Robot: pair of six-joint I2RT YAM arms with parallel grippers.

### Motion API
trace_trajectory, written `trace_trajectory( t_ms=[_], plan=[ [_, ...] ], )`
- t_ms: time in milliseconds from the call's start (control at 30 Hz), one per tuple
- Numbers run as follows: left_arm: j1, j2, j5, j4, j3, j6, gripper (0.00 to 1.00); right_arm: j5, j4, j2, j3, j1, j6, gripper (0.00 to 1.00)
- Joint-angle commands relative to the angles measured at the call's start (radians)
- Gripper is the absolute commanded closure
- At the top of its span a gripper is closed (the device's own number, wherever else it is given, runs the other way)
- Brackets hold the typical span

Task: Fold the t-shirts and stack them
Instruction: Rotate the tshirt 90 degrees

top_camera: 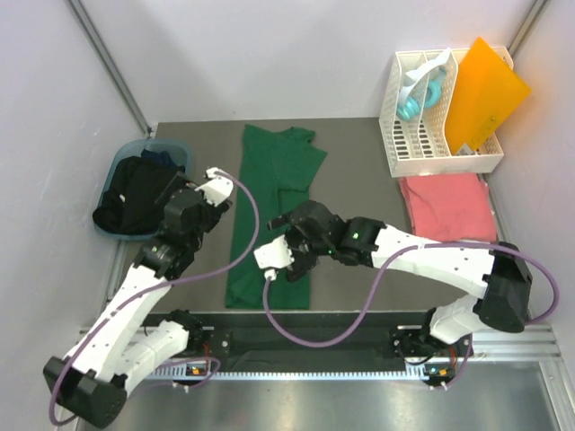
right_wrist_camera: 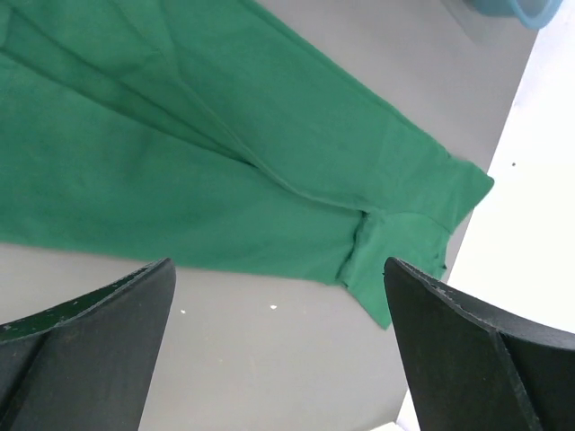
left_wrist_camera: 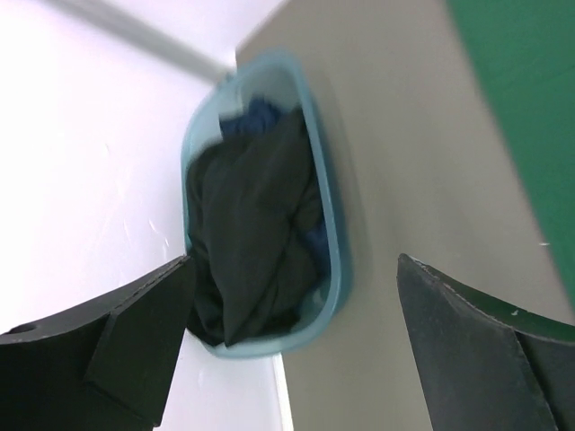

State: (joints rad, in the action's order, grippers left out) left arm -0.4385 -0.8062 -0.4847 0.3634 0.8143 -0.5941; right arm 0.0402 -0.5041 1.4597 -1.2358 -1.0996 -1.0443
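The dark green t-shirt (top_camera: pixel 274 211) lies flat in the middle of the surface (top_camera: pixel 359 180), folded lengthwise into a long narrow strip, with one sleeve sticking out at its far end. The coral pink t-shirt (top_camera: pixel 447 206) sits folded at the right, just in front of the white rack (top_camera: pixel 422 135). Dark t-shirts (top_camera: pixel 135 197) are heaped in a blue basket (left_wrist_camera: pixel 337 233) at the left. The left claw (left_wrist_camera: pixel 294 269) is spread wide, holding nothing, beside the basket. The right claw (right_wrist_camera: pixel 278 269) is also spread wide and empty, above the green strip's near half.

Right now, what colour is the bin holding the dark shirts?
The bin is light teal-blue, clearest in the left wrist view.
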Motion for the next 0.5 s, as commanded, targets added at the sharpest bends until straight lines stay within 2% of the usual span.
trace_trajectory(
  t_ms=[0, 200, 300, 467],
  plan=[
    [0.082, -0.096, -0.074, -0.063, 0.036, 0.115, 0.03, -0.031, 0.160, -0.103, 0.114, -0.019, 0.003, 0.00],
    [0.207, -0.201, -0.028, -0.070, 0.129, 0.214, 0.04, -0.030, 0.213, -0.090, 0.208, -0.094, -0.105, 0.00],
    [0.283, -0.234, 0.020, -0.078, 0.193, 0.226, 0.04, 0.010, 0.213, 0.005, 0.152, -0.106, -0.122, 0.00],
    [0.359, -0.304, 0.012, -0.057, 0.319, 0.234, 0.05, 0.114, 0.187, 0.157, 0.020, -0.121, -0.135, 0.00]
  ],
)
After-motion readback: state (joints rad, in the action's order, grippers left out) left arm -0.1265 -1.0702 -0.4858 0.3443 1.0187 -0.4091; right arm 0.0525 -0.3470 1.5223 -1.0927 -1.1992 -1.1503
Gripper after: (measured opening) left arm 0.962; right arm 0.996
